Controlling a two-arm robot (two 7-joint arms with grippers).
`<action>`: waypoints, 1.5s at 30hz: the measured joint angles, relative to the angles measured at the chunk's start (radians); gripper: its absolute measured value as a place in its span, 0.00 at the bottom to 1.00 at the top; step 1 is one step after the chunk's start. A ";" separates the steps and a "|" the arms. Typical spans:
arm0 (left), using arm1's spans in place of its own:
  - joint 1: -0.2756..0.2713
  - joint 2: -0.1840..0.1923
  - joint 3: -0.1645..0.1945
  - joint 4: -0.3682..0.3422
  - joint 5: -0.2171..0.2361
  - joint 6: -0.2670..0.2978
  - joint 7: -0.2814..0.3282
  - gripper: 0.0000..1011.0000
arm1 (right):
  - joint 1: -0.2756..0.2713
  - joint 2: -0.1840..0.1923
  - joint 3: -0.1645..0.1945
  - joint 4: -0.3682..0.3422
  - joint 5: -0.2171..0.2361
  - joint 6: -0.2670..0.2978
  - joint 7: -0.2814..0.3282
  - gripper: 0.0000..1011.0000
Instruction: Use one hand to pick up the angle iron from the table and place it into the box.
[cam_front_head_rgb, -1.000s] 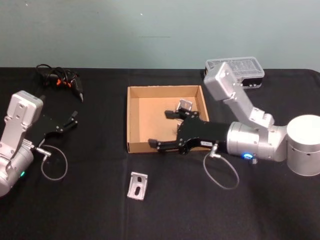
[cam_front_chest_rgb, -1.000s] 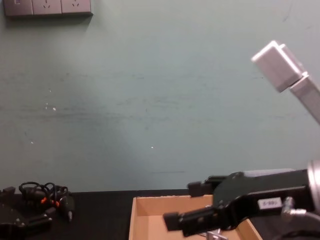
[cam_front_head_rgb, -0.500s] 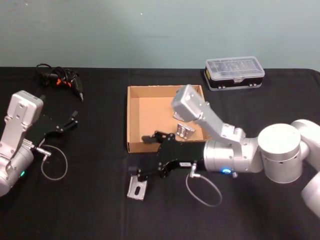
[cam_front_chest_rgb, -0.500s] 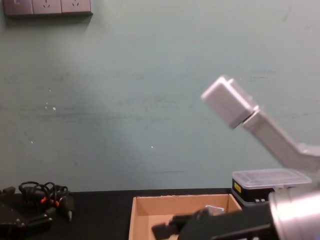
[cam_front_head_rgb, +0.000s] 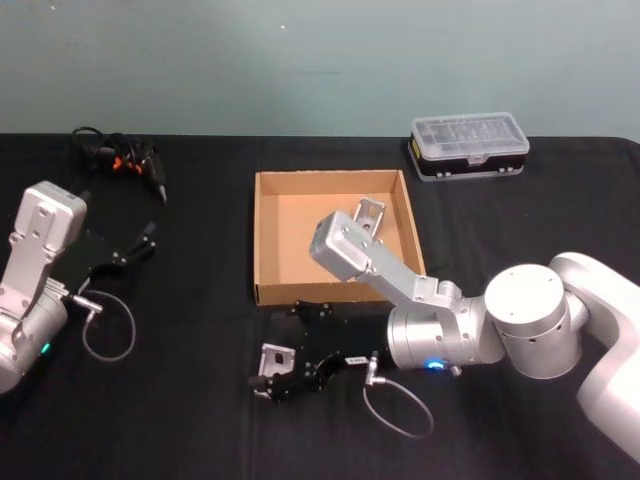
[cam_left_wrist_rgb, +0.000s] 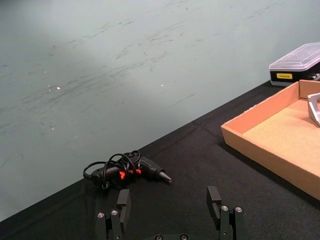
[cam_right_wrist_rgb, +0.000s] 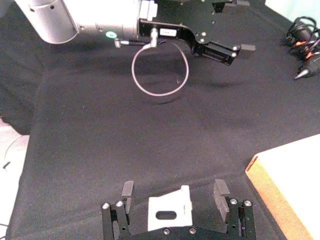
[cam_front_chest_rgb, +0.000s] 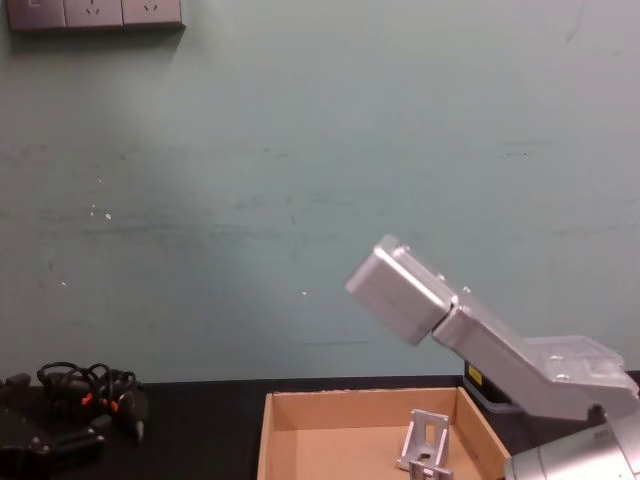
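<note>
Angle iron lies flat on the black worktop in the lower middle of the head view, just in front of the cardboard box and apart from its near wall. The right gripper is low over it, coming in from the right of the frame. In the right wrist view its fingers stand apart on either side of the silver piece; whether they touch it I cannot tell. A second silver bracket stands upright inside the box near its far right corner. The left gripper sits at the left edge of the head view, well away from the box, with its fingers apart and nothing between them. A tangle of black cables with orange marks lies at the upper left of the worktop, and a clear-lidded plastic case sits at the upper right. Behind the worktop rises a plain, scuffed teal wall, with a row of sockets at the upper left of the chest view.
</note>
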 joint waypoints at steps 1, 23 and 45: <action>0.000 0.000 0.000 0.000 0.000 0.000 0.000 0.99 | 0.001 -0.001 -0.002 0.002 -0.002 0.001 0.001 0.99; 0.000 0.000 0.000 0.000 0.000 0.000 0.000 0.99 | 0.001 -0.018 -0.003 0.049 -0.017 0.010 0.000 0.92; 0.000 0.000 0.000 0.000 0.000 0.000 0.000 0.99 | 0.000 -0.021 0.006 0.060 -0.018 0.012 -0.002 0.25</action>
